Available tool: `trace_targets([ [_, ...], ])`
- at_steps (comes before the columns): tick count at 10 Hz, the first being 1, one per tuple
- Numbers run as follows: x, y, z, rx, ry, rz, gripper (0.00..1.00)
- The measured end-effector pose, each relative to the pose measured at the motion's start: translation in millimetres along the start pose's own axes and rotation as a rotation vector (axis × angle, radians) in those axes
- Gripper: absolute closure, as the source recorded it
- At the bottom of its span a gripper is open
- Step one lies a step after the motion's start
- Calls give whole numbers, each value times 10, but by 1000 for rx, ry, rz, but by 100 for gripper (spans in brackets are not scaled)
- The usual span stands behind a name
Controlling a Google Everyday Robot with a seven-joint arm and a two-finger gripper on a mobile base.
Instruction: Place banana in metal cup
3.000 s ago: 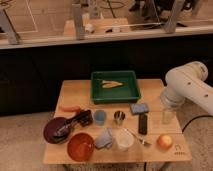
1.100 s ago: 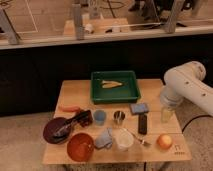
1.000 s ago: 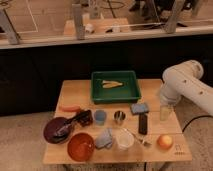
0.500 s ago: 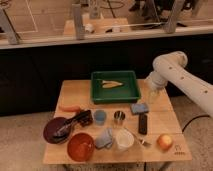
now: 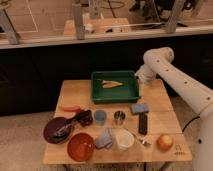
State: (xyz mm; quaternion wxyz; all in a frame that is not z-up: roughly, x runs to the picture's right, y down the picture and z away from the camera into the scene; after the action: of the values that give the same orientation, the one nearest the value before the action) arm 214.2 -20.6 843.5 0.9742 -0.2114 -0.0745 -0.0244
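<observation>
The banana [image 5: 111, 83] is pale yellow-tan and lies flat in the green tray [image 5: 116, 98] at the back of the wooden table. The metal cup [image 5: 119, 117], small and shiny with a dark inside, stands upright near the table's middle, in front of the tray. My gripper [image 5: 140, 80] hangs at the end of the white arm beside the tray's right rim, to the right of the banana and a little above the table. It is open and holds nothing.
A light blue cup [image 5: 100, 117] stands left of the metal cup. A white cup [image 5: 124, 140] and a grey cloth [image 5: 105, 138] sit in front. A blue sponge [image 5: 139, 108], black bar [image 5: 142, 124], orange fruit [image 5: 164, 142], red bowl [image 5: 80, 146], purple plate [image 5: 56, 130] and orange carrot-like thing [image 5: 71, 107] crowd the table.
The arm has swung from the table's right side to the left, bringing the gripper to the tray's right rim. The objects on the table have not moved.
</observation>
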Motion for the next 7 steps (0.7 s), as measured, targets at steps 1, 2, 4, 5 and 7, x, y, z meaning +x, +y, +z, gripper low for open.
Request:
trace_targets([
  [1, 7, 4, -1, 0, 0, 1, 20],
  [2, 0, 2, 1, 0, -1, 1, 20],
  [4, -23, -5, 7, -1, -2, -2, 20],
  [5, -17, -16, 15, 7, 0, 10, 20],
  [7, -8, -155, 109, 50, -3, 87, 20],
])
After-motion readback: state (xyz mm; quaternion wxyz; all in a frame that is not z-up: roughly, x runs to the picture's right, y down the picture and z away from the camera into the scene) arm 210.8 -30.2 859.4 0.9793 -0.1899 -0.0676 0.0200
